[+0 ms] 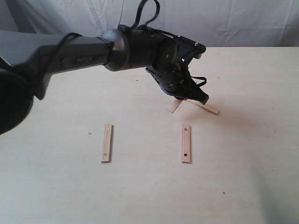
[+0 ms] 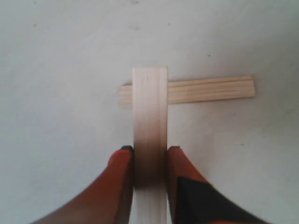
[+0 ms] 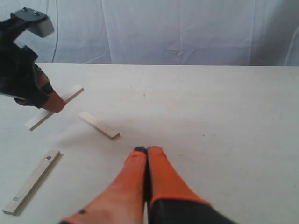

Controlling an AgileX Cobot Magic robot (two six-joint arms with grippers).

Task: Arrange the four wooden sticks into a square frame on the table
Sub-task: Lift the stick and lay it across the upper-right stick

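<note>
My left gripper (image 1: 183,98) reaches across the table (image 1: 243,163) and is shut on a plain wooden stick (image 1: 174,106), its orange fingers (image 2: 122,161) pressing both long edges of that stick (image 2: 149,112). A second plain stick (image 1: 207,108) lies flat just past it; in the left wrist view it (image 2: 210,89) is crossed by the held one. Two holed sticks (image 1: 107,143) (image 1: 186,143) lie parallel nearer the front. My right gripper (image 3: 147,150) is shut with nothing in it, well above bare table, and is out of the exterior view.
A white cloth backdrop (image 1: 224,21) hangs behind the table's far edge. The right wrist view shows the left gripper (image 3: 49,100) with its stick (image 3: 70,95), the loose plain stick (image 3: 99,125) and one holed stick (image 3: 30,182).
</note>
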